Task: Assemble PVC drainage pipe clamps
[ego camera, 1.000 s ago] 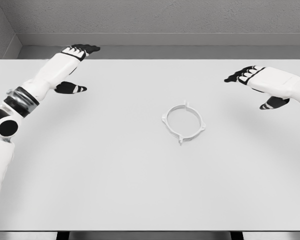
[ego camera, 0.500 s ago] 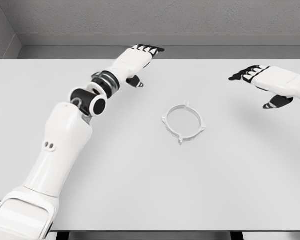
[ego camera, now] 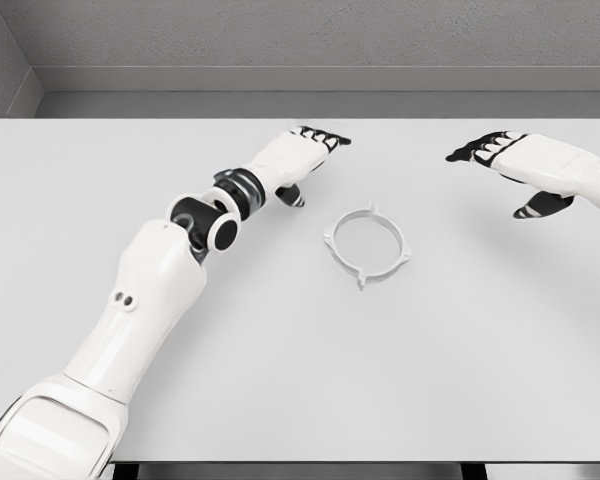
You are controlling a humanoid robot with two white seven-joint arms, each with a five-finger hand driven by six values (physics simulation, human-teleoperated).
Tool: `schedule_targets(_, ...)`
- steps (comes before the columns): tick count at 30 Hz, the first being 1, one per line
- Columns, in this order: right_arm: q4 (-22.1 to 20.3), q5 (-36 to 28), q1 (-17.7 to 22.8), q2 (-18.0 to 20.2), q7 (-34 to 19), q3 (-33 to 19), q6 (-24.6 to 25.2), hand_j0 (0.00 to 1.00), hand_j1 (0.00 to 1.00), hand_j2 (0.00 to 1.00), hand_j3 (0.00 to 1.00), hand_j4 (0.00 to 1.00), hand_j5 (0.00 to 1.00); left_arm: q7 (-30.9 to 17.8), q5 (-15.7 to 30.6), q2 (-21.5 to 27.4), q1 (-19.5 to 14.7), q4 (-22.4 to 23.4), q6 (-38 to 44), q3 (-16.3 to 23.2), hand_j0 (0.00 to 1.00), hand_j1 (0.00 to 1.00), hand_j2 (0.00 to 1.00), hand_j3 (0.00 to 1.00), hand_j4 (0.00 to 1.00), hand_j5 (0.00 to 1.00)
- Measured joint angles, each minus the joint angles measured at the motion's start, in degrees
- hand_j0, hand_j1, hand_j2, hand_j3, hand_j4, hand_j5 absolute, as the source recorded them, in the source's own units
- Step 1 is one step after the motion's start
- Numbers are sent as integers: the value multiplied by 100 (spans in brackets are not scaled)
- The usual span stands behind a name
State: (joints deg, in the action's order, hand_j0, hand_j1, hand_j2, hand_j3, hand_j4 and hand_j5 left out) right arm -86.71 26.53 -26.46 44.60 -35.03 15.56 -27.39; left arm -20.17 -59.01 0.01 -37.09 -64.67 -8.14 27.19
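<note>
A white ring-shaped pipe clamp (ego camera: 367, 242) with small tabs on its rim lies flat near the middle of the white table (ego camera: 280, 380). My left hand (ego camera: 305, 160) hovers up and left of the clamp, fingers stretched flat and holding nothing, its arm reaching in from the lower left. My right hand (ego camera: 510, 165) is above the table at the far right, well apart from the clamp, fingers extended and empty.
A strip of grey floor separates the table's far edge from a grey wall (ego camera: 300, 40) at the back. The left arm (ego camera: 150, 300) crosses the table's left half diagonally.
My left arm has swung from the far left corner towards the middle, and the hand has come down closer to the clamp. The right hand has shifted slightly left. The clamp has not moved.
</note>
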Motion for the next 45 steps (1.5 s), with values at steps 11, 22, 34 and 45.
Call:
schedule_targets(11,-20,-1,0,-20,0,2,-7,100,100,100,100,100,100,18,31,-1,-88,386,-5,147,100,100,100,100,100,100)
schedule_targets(22,-20,0,9,-27,0,18,-7,100,100,100,100,100,100,18,65,-1,-44,-106,10,276,100,100,100,100,100,100)
schedule_targets(34,-15,6,9,-28,0,21,-13,100,100,100,100,100,100,21,175,0,-44,-139,4,650,100,100,100,100,100,100)
schedule_targets(45,-47,11,26,-27,0,26,-22,100,100,100,100,100,100,35,218,-1,-44,-166,4,811,100,100,100,100,100,100)
